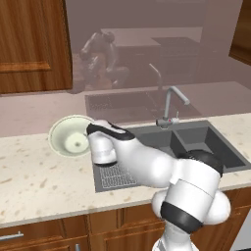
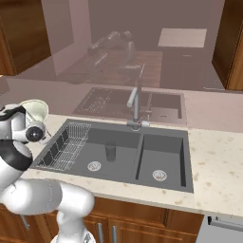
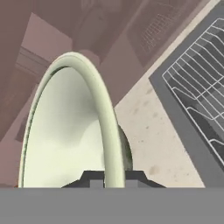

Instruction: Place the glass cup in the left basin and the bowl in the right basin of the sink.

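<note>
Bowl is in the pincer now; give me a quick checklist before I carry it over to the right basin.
1. Grip: pincer fingertips straddle the rim of the bowl - ok.
2. Bowl lifted and tilted off the counter - ok.
3. Glass cup standing in the left basin - ok.
4. Right basin free of objects - ok.
5. Faucet stands between the basins; clearance along the carry path - cannot tell.
6. Grip firmness - cannot tell.

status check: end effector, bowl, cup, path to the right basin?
End effector shut on bowl rim, bowl tilted above the counter left of the sink. Glass cup upright in left basin. Right basin open; faucet behind the divider.
</note>
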Controlling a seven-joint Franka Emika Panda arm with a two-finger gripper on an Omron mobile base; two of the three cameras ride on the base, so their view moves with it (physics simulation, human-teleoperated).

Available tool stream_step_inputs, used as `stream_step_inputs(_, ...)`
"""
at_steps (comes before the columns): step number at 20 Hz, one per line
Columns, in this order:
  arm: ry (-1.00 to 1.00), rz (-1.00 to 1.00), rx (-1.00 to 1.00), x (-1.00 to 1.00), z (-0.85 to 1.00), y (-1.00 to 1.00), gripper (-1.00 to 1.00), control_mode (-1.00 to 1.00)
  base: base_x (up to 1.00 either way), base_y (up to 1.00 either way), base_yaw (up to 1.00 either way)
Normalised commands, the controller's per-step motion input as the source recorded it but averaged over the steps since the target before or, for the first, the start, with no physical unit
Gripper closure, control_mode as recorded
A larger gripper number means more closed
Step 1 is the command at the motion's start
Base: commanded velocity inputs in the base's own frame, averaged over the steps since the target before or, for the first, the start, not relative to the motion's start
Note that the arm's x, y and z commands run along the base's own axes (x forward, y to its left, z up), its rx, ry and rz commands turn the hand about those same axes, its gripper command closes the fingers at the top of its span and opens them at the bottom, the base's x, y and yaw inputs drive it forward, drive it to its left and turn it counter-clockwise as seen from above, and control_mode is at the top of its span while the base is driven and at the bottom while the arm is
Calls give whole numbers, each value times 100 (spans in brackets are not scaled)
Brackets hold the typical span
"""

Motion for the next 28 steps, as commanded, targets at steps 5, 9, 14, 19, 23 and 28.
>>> stream_step_inputs(5, 19, -21, 9, 0, 4, -20, 100, -100, 0, 0, 0)
stream_step_inputs(9, 33, -19, 5, 2, 0, -26, 100, -100, 0, 0, 0)
stream_step_inputs(14, 27, -14, 5, 1, 37, -29, 100, -100, 0, 0, 0)
stream_step_inputs(19, 17, -12, 8, 0, 86, -33, 100, -100, 0, 0, 0)
stream_step_inputs(23, 17, -9, 9, 0, 98, -31, 100, -100, 0, 0, 0)
stream_step_inputs(28, 27, -7, 7, 16, 54, -26, 100, -100, 0, 0, 0)
